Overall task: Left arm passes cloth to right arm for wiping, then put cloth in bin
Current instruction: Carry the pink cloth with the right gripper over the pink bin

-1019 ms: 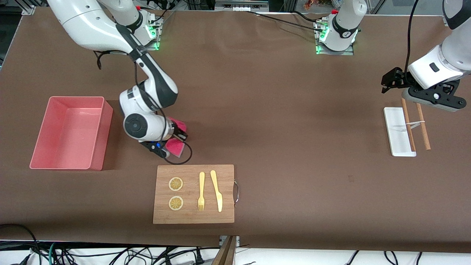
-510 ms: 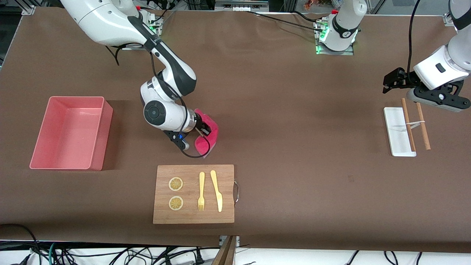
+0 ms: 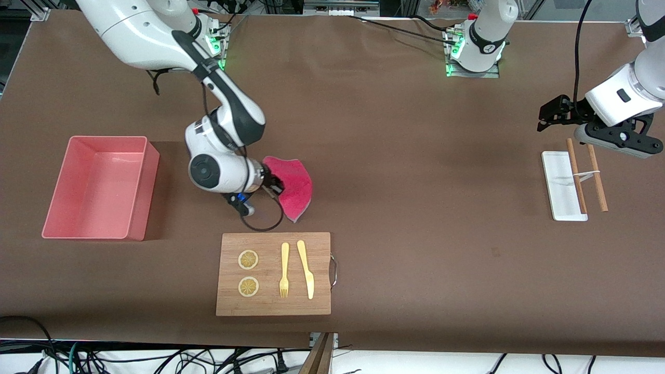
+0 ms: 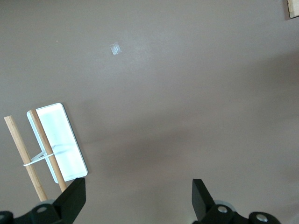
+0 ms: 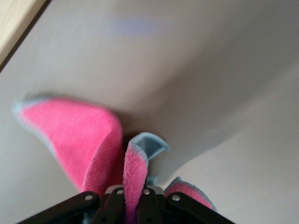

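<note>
Sitting toward the right arm's end of the table (image 3: 395,171), the bin (image 3: 136,192) is a salmon-pink rectangular plastic tub with smooth sloping walls, its inside bare. Beside it, nearer the middle, the right gripper (image 3: 274,185) is closed tight on the cloth (image 3: 297,188), a small fuzzy magenta piece with a pale edge; in the right wrist view a fold of the cloth (image 5: 88,140) is pinched between the black fingers (image 5: 114,201) while the rest fans out over the brown tabletop. Whether the cloth's lower edge touches the table cannot be told. Nearer the front camera than the cloth lies a flat rectangular wooden board (image 3: 274,274) with a thin metal handle on one short side; on it are two round lemon slices (image 3: 248,259), a pale yellow fork (image 3: 284,270) and a matching knife (image 3: 306,268), side by side. Toward the left arm's end, a flat white oblong tray (image 3: 561,185) lies with two slim wooden sticks (image 3: 596,178) joined by a white band, one stick resting across the tray's edge. Over the table just by that tray, the left gripper (image 3: 545,114) waits with its fingers (image 4: 72,200) spread wide, holding nothing.
</note>
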Motion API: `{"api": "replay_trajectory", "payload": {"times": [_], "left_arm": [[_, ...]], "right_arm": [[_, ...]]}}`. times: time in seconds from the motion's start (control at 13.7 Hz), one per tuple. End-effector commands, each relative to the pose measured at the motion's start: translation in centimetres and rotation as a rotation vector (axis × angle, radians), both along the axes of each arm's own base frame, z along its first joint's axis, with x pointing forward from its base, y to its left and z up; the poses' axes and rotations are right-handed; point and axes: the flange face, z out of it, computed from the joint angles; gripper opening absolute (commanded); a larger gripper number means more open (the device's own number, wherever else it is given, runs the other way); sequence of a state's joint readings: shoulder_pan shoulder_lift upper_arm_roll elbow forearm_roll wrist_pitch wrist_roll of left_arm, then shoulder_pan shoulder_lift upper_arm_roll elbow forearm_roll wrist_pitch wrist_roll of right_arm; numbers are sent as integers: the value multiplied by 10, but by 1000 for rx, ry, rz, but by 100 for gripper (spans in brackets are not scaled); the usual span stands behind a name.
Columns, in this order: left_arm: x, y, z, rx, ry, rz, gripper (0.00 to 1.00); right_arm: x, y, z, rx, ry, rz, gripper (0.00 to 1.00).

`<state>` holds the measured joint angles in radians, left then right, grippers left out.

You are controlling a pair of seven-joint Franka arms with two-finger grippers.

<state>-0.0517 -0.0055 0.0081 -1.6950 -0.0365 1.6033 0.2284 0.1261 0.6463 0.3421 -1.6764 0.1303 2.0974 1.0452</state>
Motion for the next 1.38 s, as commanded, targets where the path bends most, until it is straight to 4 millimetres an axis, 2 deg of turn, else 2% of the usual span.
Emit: {"api": "replay_trajectory", "payload": {"times": [0.0, 0.22, 0.36, 0.44, 0.51, 0.58, 0.8, 0.95, 1.16, 1.31], "left_arm": [[1, 1, 4, -17, 5, 3, 100], [1, 1, 4, -17, 6, 3, 100], [1, 1, 4, -17, 6, 3, 100], [1, 1, 4, -17, 6, 3, 100], [1, 1, 4, -17, 6, 3, 100], [1, 1, 4, -17, 6, 3, 100], [1, -1, 5, -17, 5, 0, 100], [1, -2, 5, -17, 5, -1, 100], [0, -2, 5, -17, 6, -3, 100], [0, -3, 6, -17, 5, -3, 100]], "right_arm": [[12, -48, 5, -10, 13, 102, 0], [24, -118, -2, -11, 34, 226, 0], [32, -157, 2, -2, 26, 301, 0], [35, -169, 7, 2, 11, 330, 0], [38, -179, 21, 1, -8, 339, 0], [39, -181, 43, -4, -8, 346, 0], [51, -204, 134, -82, 12, 422, 0], [49, -237, 180, -52, 41, 483, 0], [40, -309, 222, -34, 68, 581, 0], [34, -355, 227, -38, 90, 642, 0]]}}
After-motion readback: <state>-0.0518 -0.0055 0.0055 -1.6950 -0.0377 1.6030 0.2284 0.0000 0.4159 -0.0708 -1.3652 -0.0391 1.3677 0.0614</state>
